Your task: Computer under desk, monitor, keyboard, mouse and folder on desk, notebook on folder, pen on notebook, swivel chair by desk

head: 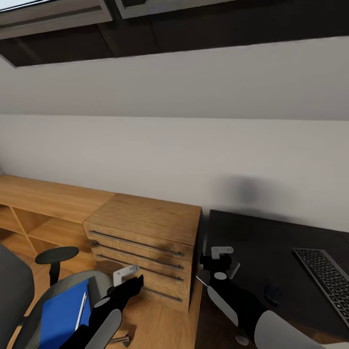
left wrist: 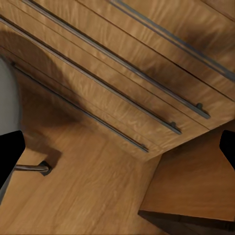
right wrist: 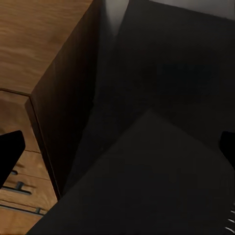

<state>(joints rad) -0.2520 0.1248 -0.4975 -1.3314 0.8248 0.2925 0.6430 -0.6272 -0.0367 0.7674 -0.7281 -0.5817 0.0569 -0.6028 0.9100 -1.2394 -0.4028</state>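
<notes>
Head view: The wooden drawer unit (head: 145, 242) stands against the white wall (head: 194, 155) and serves as the reference landmark. The left gripper (head: 127, 277) hangs in front of the unit's lower drawers, close to them; contact cannot be confirmed. Its fingers are seen end-on, so their spacing cannot be read here. The right gripper (head: 222, 257) is positioned just beside the unit's right edge, above the dark desk (head: 261, 242); its spacing is likewise unclear here. The swivel chair (head: 29, 300) stands to the left of the unit, well below its top. The blue folder (head: 63, 312) lies on the chair seat with a pen (head: 81, 310) resting on it. The keyboard (head: 327, 281) lies on the desk, well to the right of the unit.

Left wrist view: The two dark fingertips (left wrist: 11, 156) sit at opposite edges of the frame, spread wide, with nothing between them. The drawer fronts with their metal bar handles (left wrist: 122, 63) lie ahead, above the wooden floor.

Right wrist view: The fingertips (right wrist: 10, 152) are again at opposite frame edges, spread wide and empty. Between them appear the unit's side panel (right wrist: 68, 112) and the dark desk surface.
</notes>
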